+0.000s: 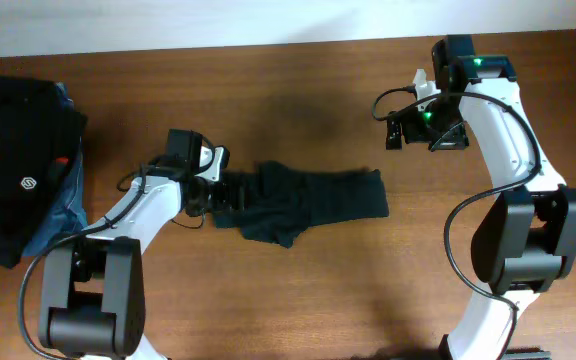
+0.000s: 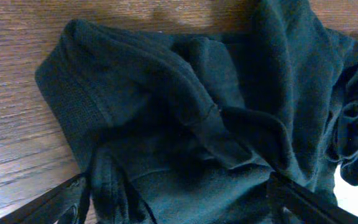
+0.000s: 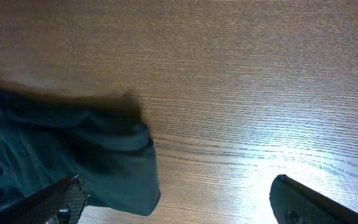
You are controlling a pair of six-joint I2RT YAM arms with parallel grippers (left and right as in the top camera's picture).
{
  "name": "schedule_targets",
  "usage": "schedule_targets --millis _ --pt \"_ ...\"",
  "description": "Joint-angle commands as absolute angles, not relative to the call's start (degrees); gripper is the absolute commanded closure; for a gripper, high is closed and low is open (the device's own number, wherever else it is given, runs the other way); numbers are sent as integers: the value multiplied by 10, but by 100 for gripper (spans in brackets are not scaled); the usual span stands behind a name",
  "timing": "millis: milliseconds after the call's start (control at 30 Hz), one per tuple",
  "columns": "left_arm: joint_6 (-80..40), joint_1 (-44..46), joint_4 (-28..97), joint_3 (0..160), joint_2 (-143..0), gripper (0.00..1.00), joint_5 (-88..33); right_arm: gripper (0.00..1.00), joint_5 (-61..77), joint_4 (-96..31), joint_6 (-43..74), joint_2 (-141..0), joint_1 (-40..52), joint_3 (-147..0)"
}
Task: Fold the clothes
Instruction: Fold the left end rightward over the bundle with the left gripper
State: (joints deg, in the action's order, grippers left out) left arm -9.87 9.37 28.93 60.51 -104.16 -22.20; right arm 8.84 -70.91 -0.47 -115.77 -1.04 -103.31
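Black, soft T-shirt (image 1: 313,200) lies bunched on the grained wooden table (image 1: 298,300), left hand (image 2: 178,190) spread astride it, right hand (image 3: 176,183) spread.

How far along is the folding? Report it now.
Done: nothing; the T-shirt lies bunched mid-table. In hand: the left gripper straddles one end, open. The right gripper hangs open beside the other end. Left: spreading it flat and every fold.
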Motion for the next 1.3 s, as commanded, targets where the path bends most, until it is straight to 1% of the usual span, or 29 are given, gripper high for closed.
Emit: schedule_targets --millis 0,33,167,200,233,267,333,367,433,633,733,833,933,1100,1200,1267 --pt "-97 98 287 600 -1058 16 -238 1 86 -710 1 -1155 -11 -1042" --pt "-97 99 285 600 -1062 19 -244 1 86 -711 1 -1155 -11 -1042" --pt "-98 105 273 600 -1091 41 -277 1 86 -712 1 -1155 -11 -1042" --pt "-98 107 273 600 -1097 55 -277 1 86 -712 1 -1155 -11 -1042" --pt "-97 107 273 600 -1097 62 -277 1 86 -712 1 -1155 -11 -1042" --pt "-97 107 274 600 -1097 74 -276 1 86 -712 1 -1155 -11 -1042" --pt "-98 102 277 600 -1097 88 -274 1 86 -712 1 -1155 -11 -1042" --pt "-97 92 283 601 -1097 91 -272 2 86 -712 1 -1155 -11 -1042" --pt "-97 76 295 601 -1096 94 -272 1 85 -712 0 -1155 -11 -1042" --pt "-91 -16 359 601 -1078 96 -241 1 85 -711 1 -1155 -11 -1042" --pt "-65 -48 373 601 -1065 96 -242 1 85 -711 0 -1155 -11 -1042" --pt "-58 -57 375 606 -1049 99 -240 1 86 -711 1 -1155 -11 -1042" --pt "-59 -49 390 628 -1038 99 -226 1 86 -711 1 -1155 -11 -1042" --pt "-59 -11 441 714 -1013 99 -220 1 86 -711 1 -1155 -11 -1042" --pt "-59 26 453 759 -1004 99 -220 2 86 -711 1 -1155 -11 -1042" --pt "-59 72 451 792 -1005 99 -220 1 86 -711 1 -1155 -11 -1042"
